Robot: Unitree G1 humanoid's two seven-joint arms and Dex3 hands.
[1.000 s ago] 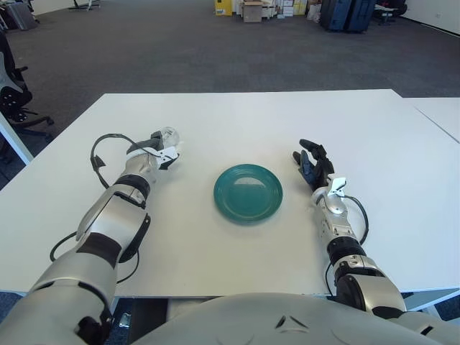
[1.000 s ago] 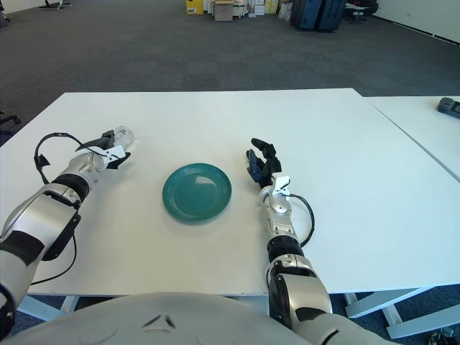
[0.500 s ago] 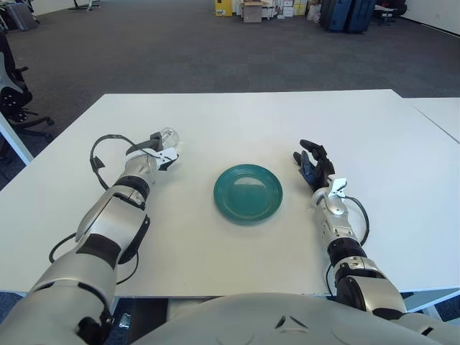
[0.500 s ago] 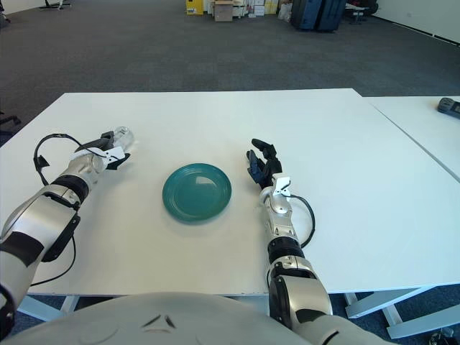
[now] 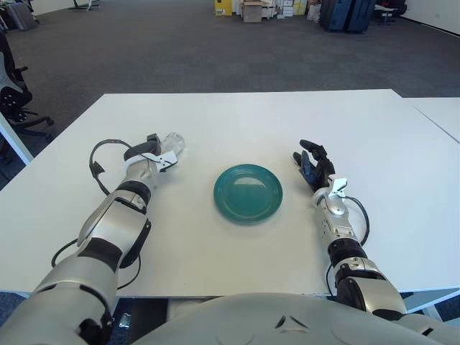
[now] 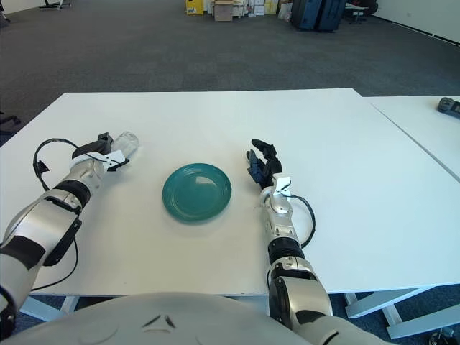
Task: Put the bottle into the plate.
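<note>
The teal plate [image 5: 248, 192] holds nothing. The clear bottle [image 5: 171, 143] lies on its side, its long axis running away and rightward from the left hand [image 5: 150, 153], whose fingers clasp it. The right hand [image 5: 314, 167] lies relaxed, fingers spread, right of the plate.

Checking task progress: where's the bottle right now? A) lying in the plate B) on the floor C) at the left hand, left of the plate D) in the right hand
C: the clear bottle is at the left hand, left of the green plate, which holds nothing.
</note>
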